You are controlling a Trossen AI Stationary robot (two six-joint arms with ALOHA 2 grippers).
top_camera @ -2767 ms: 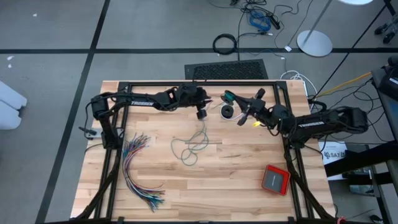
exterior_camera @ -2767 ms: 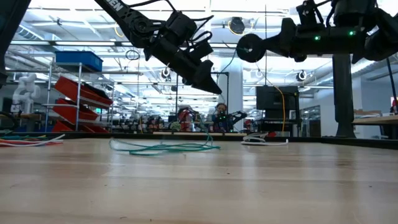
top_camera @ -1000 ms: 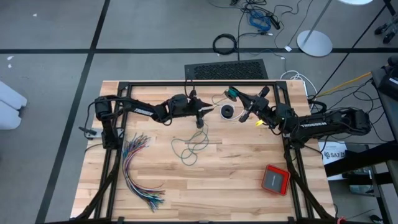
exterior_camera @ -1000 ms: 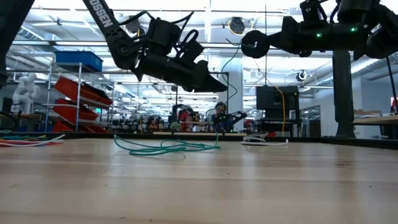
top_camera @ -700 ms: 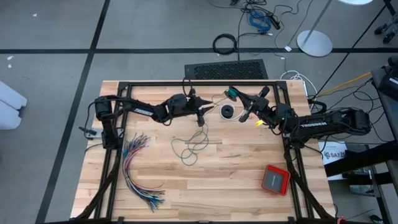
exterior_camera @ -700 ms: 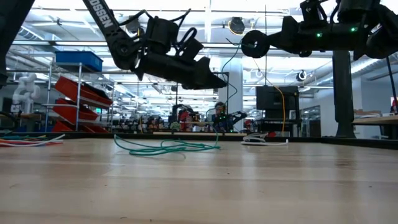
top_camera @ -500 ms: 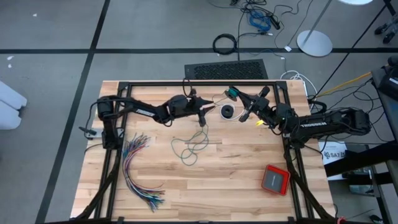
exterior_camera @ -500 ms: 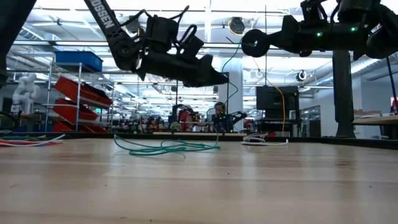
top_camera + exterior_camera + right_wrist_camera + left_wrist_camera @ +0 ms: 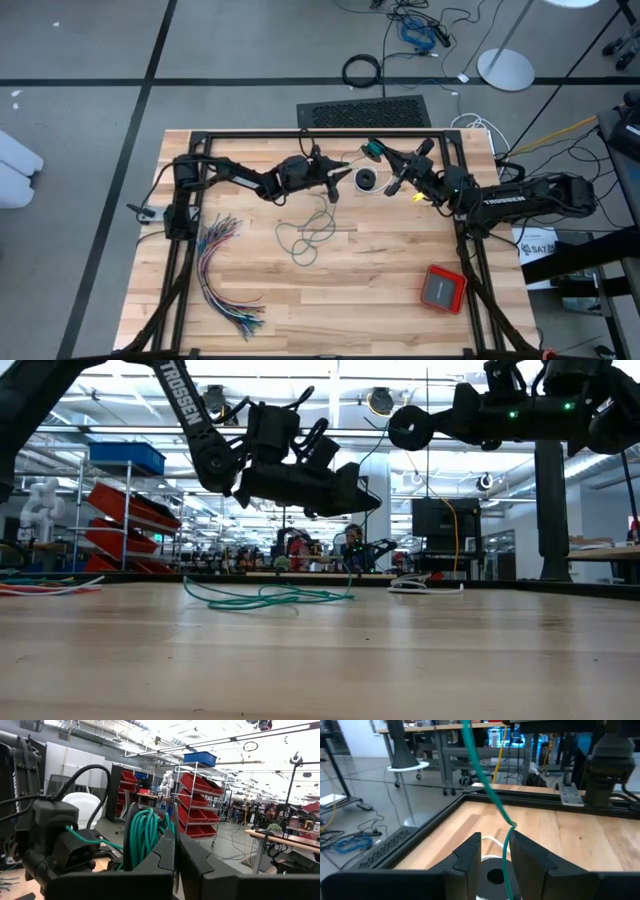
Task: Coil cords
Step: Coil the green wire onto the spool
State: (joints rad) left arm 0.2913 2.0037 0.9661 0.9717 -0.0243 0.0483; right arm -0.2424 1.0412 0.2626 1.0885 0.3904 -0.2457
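Observation:
The teal-green cord lies partly in loose loops (image 9: 305,235) on the table's middle. From there it rises through my left gripper (image 9: 336,184) to a wound coil (image 9: 372,150) at my right gripper (image 9: 386,158). My left gripper hovers level above the table, open, and the teal strand (image 9: 506,852) runs through the gap between its fingers. My right gripper is shut, raised near the far edge. A black spool of white cord (image 9: 366,179) lies on the table below and between the two grippers, its white tail (image 9: 492,840) beside it. My left gripper has the teal strand (image 9: 505,862) running between its two fingers; whether either finger touches it I cannot tell. My right gripper is shut on the teal coil (image 9: 150,832), whose several turns sit at its fingers, lifted clear of the table. The fingers hide the exact place of contact.
A fanned bundle of many-coloured wires (image 9: 225,270) lies at the near left. A red box (image 9: 442,288) sits at the near right. A black frame rail (image 9: 300,134) runs along the table's far edge. Bare wood shows in the near middle.
My left gripper has moved toward the table's right, closer to my right gripper and the black spool, and has tipped from slanting down to level. The teal loops on the table have stayed put.

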